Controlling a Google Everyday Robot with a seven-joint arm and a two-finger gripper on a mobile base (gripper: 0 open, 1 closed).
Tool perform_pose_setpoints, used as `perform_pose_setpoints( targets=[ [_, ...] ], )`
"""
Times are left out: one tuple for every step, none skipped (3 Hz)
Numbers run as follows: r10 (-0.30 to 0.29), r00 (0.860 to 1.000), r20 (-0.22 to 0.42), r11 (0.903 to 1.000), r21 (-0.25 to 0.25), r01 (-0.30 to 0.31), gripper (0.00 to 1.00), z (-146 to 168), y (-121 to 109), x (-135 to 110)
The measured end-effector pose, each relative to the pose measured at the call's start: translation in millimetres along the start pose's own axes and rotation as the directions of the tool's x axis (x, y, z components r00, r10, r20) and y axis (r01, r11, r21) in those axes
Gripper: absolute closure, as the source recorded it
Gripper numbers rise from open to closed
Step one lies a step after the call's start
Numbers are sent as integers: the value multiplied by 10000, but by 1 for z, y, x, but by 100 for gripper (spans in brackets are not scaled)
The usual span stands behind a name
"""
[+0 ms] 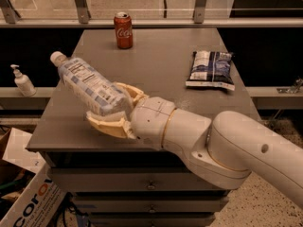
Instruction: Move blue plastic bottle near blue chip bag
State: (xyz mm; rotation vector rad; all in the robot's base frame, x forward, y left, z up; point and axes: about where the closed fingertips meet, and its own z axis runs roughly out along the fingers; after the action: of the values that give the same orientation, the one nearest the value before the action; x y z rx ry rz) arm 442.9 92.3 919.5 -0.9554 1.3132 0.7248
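Left of the frame's centre, the gripper [113,109] grips the lower body of the blue plastic bottle [87,83] in its tan jaws, one above it and one below. The single bottle is tilted, its white cap pointing to the upper left (whether any liquid is inside I cannot tell). The white arm [227,145] runs off to the lower right. On the grey bench [161,65] one blue chip bag [211,69] lies flat at the right, well apart from the bottle. One red cola can [124,30] stands upright near the bench's top edge. One white pump dispenser [22,81] stands on a ledge at far left. One cardboard box [23,197] sits at lower left.
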Motion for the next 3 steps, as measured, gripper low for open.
perform_pose_setpoints(
  targets=[
    [-243,9993,-295,9952,940,270,100,-30,-11,-9],
    [-220,9956,-916,9733,2256,423,100,-64,-34,-5],
    [-26,9932,-1163,9363,3486,432,100,-96,-59,0]
  ],
)
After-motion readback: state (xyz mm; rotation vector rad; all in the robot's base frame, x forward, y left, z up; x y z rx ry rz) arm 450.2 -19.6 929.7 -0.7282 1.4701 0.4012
